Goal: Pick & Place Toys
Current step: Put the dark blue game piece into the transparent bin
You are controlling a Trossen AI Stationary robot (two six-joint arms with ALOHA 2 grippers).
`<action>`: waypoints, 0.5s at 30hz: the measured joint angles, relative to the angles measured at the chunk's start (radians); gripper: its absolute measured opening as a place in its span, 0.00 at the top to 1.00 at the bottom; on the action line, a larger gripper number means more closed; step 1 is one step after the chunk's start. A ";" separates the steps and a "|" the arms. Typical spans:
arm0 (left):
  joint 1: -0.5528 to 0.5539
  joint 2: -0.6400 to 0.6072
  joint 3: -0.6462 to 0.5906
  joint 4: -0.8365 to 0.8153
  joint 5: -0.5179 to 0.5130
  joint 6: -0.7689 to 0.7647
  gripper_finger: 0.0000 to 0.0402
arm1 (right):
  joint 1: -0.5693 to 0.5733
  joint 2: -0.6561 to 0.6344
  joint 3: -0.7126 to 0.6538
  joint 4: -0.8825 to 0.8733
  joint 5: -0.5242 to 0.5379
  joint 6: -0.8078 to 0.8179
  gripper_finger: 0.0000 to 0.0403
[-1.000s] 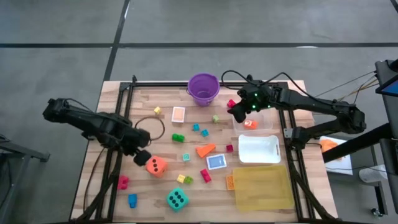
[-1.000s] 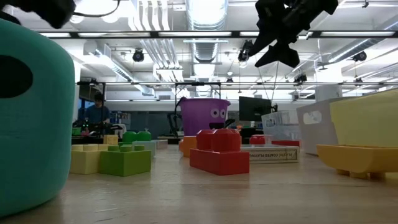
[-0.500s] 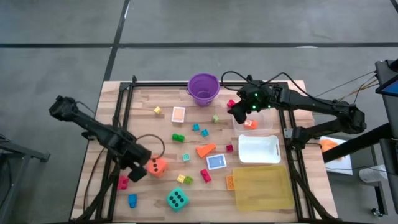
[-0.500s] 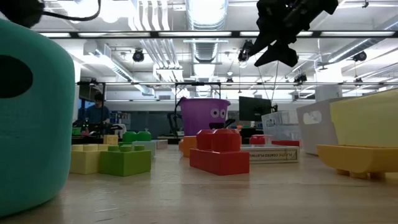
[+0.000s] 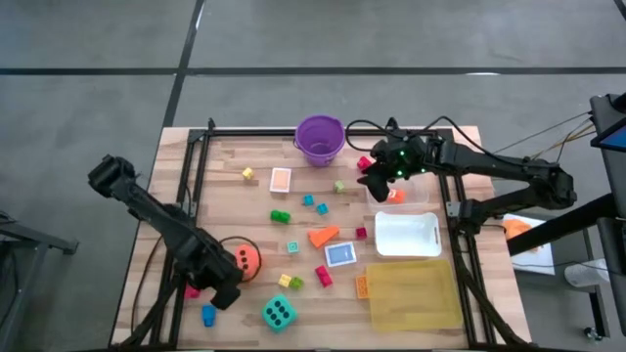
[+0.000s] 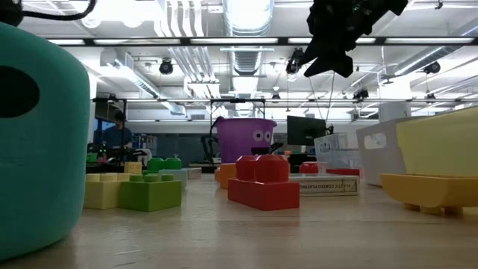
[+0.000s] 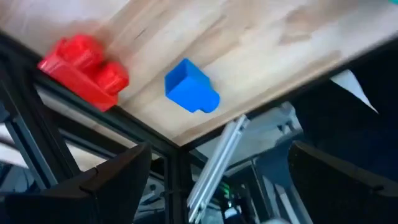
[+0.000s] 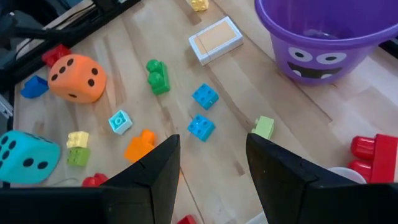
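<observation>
Hovering with parted, empty fingers, the left gripper (image 5: 223, 289) hangs over the wooden table (image 5: 254, 220), apparently just above the blue block (image 7: 191, 95); the table's edge and black frame lie beyond.

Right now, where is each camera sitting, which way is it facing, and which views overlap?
High view: overhead, straight down on table, both arms.
Low view: tabletop level, looking across at the purple bucket; one gripper overhead.
Left wrist view: over the table's edge, blue block, red block; own fingers open.
Right wrist view: down on orange die; own fingers open.
Shared: the bucket shows in high, low and right wrist views.
</observation>
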 joint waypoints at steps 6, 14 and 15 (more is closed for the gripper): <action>-0.048 0.038 0.003 0.069 -0.120 -0.153 0.09 | 0.011 0.000 0.000 0.000 -0.022 -0.001 0.56; -0.127 0.092 0.002 0.146 -0.169 -0.303 0.09 | 0.049 0.000 0.000 0.001 -0.023 0.038 0.56; -0.139 0.098 0.002 0.146 -0.171 -0.331 0.09 | 0.058 0.000 0.000 0.001 -0.022 0.038 0.56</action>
